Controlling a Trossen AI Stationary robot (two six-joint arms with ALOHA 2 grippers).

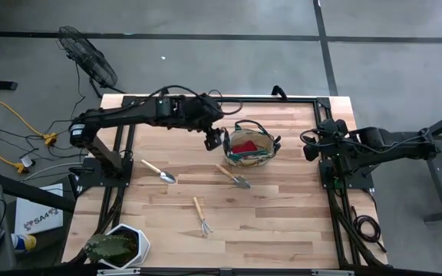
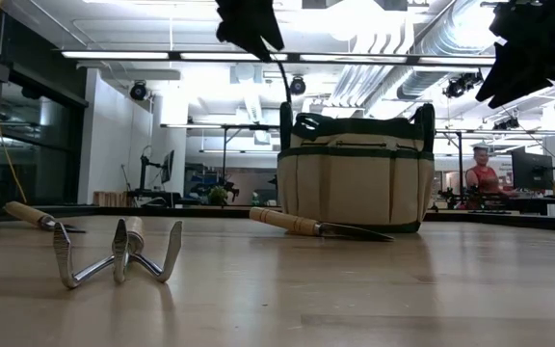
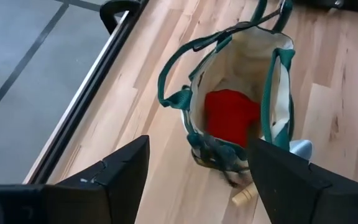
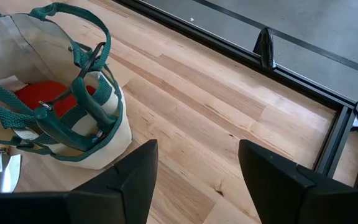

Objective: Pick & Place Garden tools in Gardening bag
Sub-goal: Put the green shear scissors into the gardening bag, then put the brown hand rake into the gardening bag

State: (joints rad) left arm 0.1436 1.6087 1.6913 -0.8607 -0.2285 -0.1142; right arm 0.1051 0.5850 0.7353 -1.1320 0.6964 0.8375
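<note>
The khaki gardening bag [image 1: 249, 146] with green trim stands upright on the table's far middle, with a red lump [image 3: 230, 116] inside it. My left gripper [image 1: 216, 140] hangs open and empty just left of the bag. My right gripper [image 1: 311, 149] is open and empty at the table's right edge. One wooden-handled trowel [image 1: 234, 177] lies just near of the bag, another trowel [image 1: 159, 172] left of it, and the pronged rake [image 1: 201, 215] nearer the front. The green-handled shears are not in view.
A plant in a white hexagonal pot [image 1: 121, 247] stands at the near left corner. Black frame rails [image 1: 330, 192] run along the table's left, right and far edges. Bare wood lies right of the rake. A person [image 2: 482, 178] sits in the room beyond.
</note>
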